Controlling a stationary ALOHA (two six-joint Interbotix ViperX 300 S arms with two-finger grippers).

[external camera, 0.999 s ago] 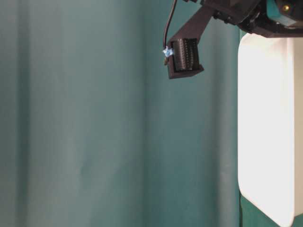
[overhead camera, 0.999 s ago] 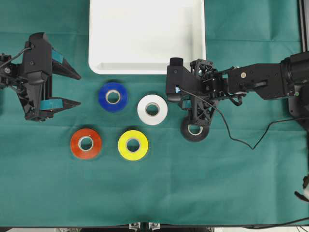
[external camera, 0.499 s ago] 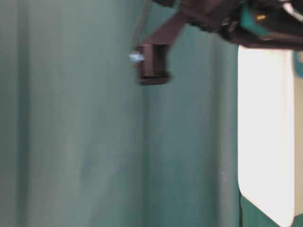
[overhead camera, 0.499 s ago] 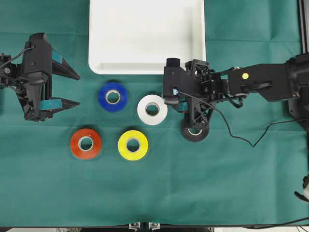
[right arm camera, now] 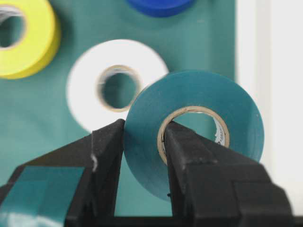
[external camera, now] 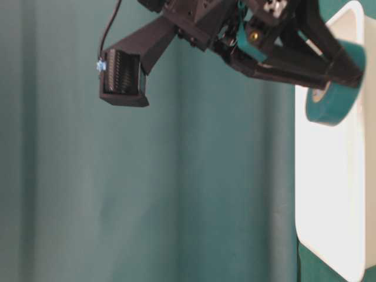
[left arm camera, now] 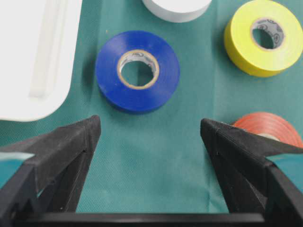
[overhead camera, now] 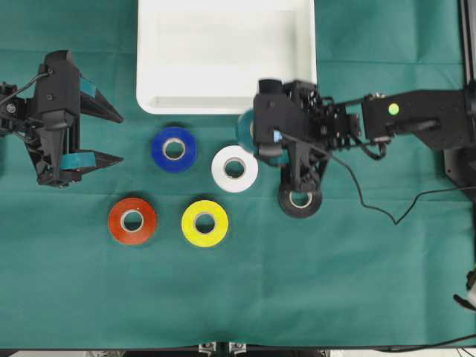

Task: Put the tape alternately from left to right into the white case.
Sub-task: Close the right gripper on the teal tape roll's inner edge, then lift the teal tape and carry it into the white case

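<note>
Right arm reaches in from the right edge of the overhead view, stretched out roughly level toward the middle, with its right gripper (right arm camera: 144, 142) clenched on a teal roll of tape (right arm camera: 193, 130). One finger goes through the roll's cardboard core, the other presses the outside, so the wall of the roll is pinched between them. Roll is held on edge, lifted off the green cloth surface (overhead camera: 297, 282), just off the lower right corner of the shallow white rectangular plastic case (overhead camera: 223, 104). In the table-level view the teal roll sits right against the case's rim, but I can't tell if it's touching or just in front of it.

Left arm sits at the left side, its left gripper (left arm camera: 149, 137) pointing toward the rolls with the jaws spread wide and nothing between them.

Rest of the tape is lying flat on the cloth below the case: a blue roll (overhead camera: 174, 149), a white roll (overhead camera: 235, 168), a yellow roll (overhead camera: 204, 223) and an orange-red roll (overhead camera: 132, 220). A black roll (overhead camera: 300, 201) is partly covered by the right arm's wrist from overhead. The wrist camera on the left arm only catches a sliver of the orange-red one behind a finger, and the white one is cut off at the top.
</note>
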